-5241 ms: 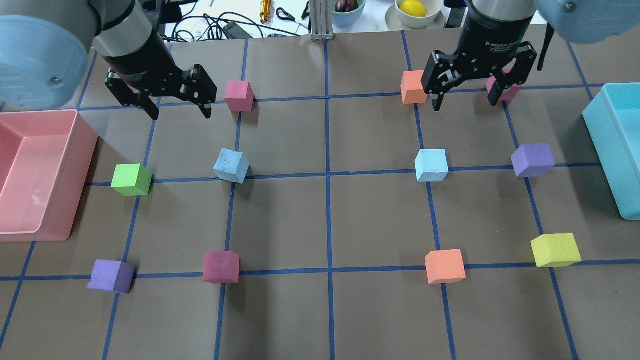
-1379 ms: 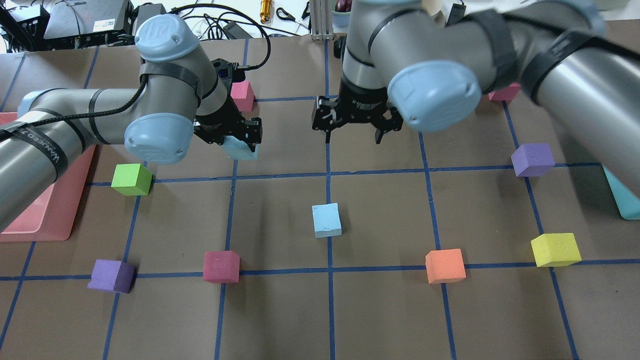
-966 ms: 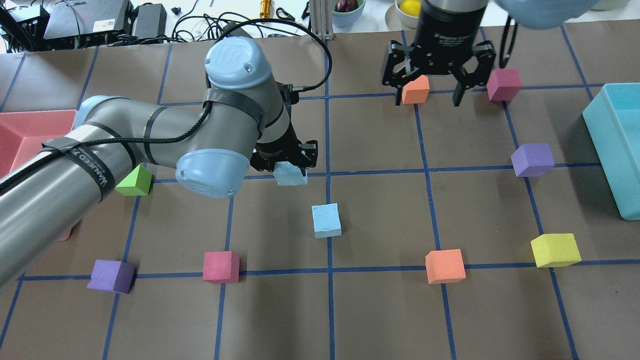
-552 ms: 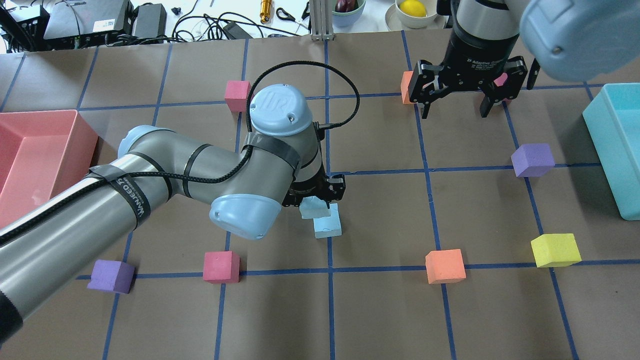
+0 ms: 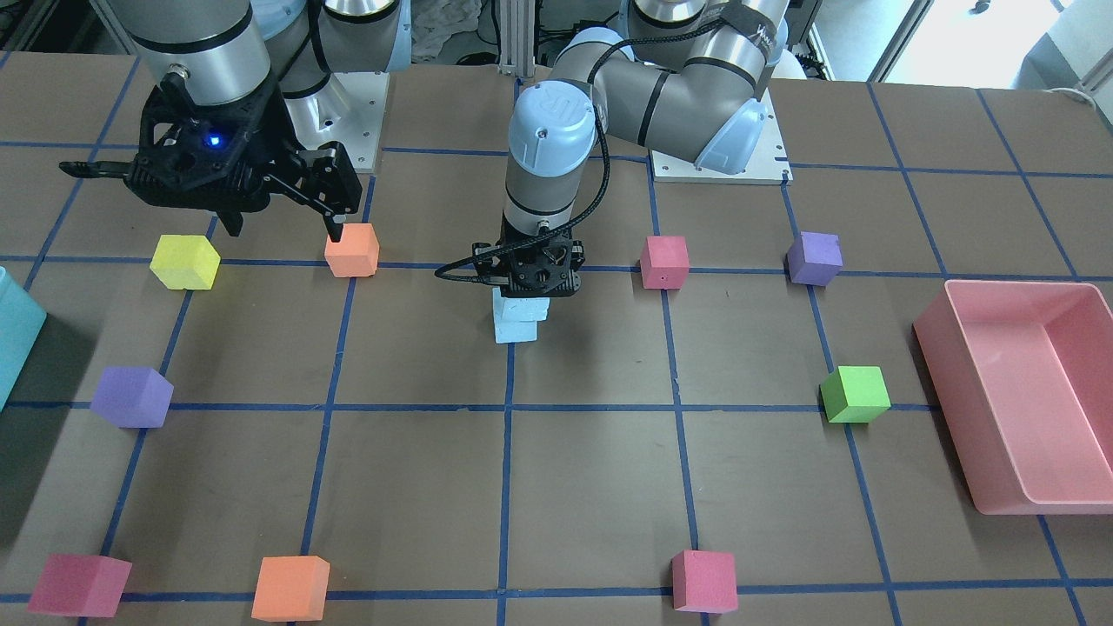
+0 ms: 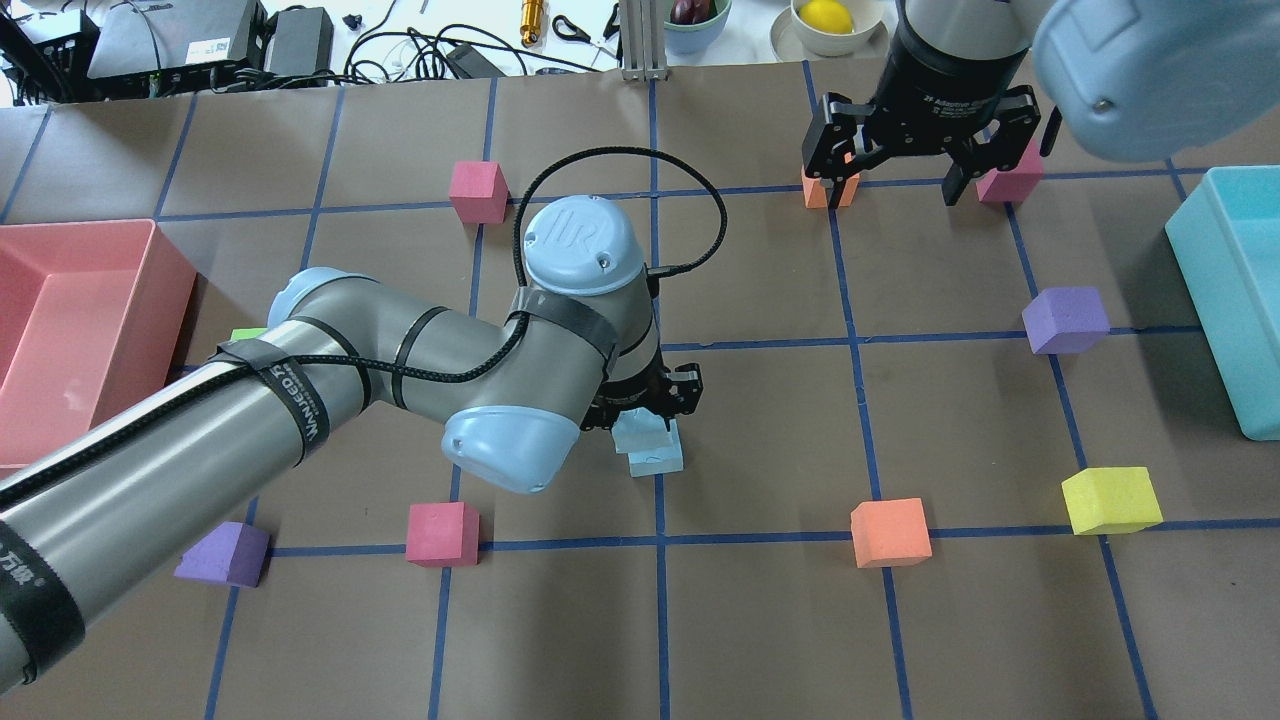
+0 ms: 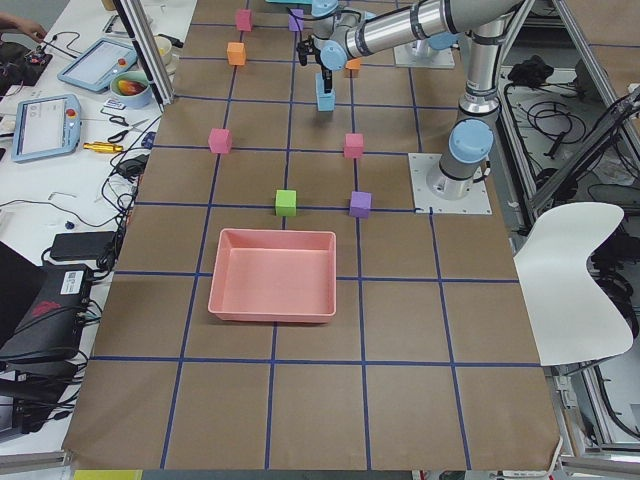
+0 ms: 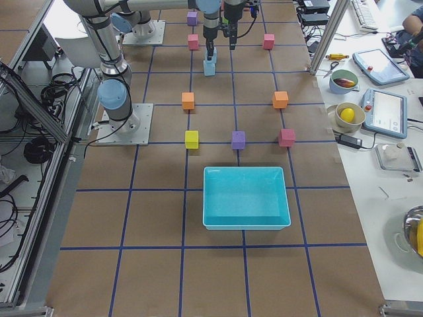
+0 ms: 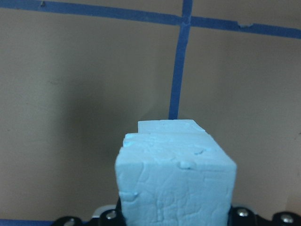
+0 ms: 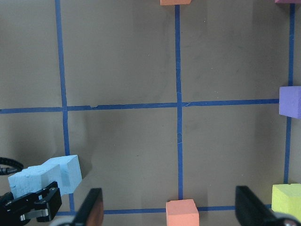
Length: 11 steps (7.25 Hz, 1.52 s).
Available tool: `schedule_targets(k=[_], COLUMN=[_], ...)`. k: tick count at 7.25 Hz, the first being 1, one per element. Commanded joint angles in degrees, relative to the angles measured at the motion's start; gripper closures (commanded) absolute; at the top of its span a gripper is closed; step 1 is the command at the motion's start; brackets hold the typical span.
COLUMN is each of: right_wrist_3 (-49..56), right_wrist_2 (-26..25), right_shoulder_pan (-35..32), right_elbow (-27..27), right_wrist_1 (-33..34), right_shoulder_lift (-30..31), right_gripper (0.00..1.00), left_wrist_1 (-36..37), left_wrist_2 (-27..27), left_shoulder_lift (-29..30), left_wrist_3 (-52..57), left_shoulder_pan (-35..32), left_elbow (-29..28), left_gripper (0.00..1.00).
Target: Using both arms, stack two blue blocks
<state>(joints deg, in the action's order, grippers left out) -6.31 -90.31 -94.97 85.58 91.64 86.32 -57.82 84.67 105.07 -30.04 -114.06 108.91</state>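
Note:
One pale blue block (image 6: 660, 460) rests on the table's middle, on a blue tape line. My left gripper (image 6: 645, 415) is shut on the second blue block (image 6: 635, 432) and holds it right on top of the first, slightly offset; I cannot tell whether they touch. The front view shows the held block (image 5: 520, 306) over the lower block (image 5: 515, 332). In the left wrist view the held block (image 9: 176, 188) fills the foreground and the lower block (image 9: 171, 126) peeks out behind it. My right gripper (image 6: 900, 185) is open and empty, raised at the far right.
A pink bin (image 6: 60, 330) stands at the left edge and a turquoise bin (image 6: 1240, 300) at the right edge. Loose cubes lie on the grid: orange (image 6: 890, 532), yellow (image 6: 1110, 500), purple (image 6: 1065, 320), magenta (image 6: 442, 533), pink (image 6: 477, 190).
The right gripper left its blue block at the centre and withdrew to the far right. The left gripper carried its blue block rightward and down onto the centre block.

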Motion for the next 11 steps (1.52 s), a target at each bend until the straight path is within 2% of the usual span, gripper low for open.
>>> schedule_targets(k=[1,3,5,7,8,10,11], right_wrist_3=[0.0,0.0,0.0,0.0,0.0,0.1,0.1], right_wrist_2=[0.1,0.0,-0.4,-0.4,-0.4,-0.5,-0.5], right_shoulder_pan=[0.0,-0.1,-0.1,-0.1,-0.1,0.0,0.0], right_elbow=[-0.1,0.0,0.2,0.2,0.1,0.2,0.3], right_wrist_1=[-0.2,-0.2,-0.2,-0.2,-0.2,-0.2,-0.2], right_shoulder_lift=[-0.2,-0.1,-0.1,-0.1,-0.1,-0.1,-0.1], right_gripper=[0.00,0.00,0.00,0.00,0.00,0.00,0.00], left_wrist_1=[0.9,1.5,0.4,-7.7,-15.0,-26.1,-34.3], left_wrist_2=[-0.1,0.0,0.4,0.3,0.7,0.7,1.1], left_shoulder_lift=[1.3,0.8,-2.9,-7.0,-9.2,-12.1,-13.4], left_wrist_3=[-0.3,-0.1,3.6,10.1,20.3,28.6,30.9], left_shoulder_pan=[0.0,0.0,2.0,8.8,14.5,22.6,24.4], left_elbow=[0.0,-0.6,-4.1,-8.6,-11.0,-17.5,-20.1], left_gripper=[0.09,0.07,0.00,0.00,0.00,0.00,0.00])
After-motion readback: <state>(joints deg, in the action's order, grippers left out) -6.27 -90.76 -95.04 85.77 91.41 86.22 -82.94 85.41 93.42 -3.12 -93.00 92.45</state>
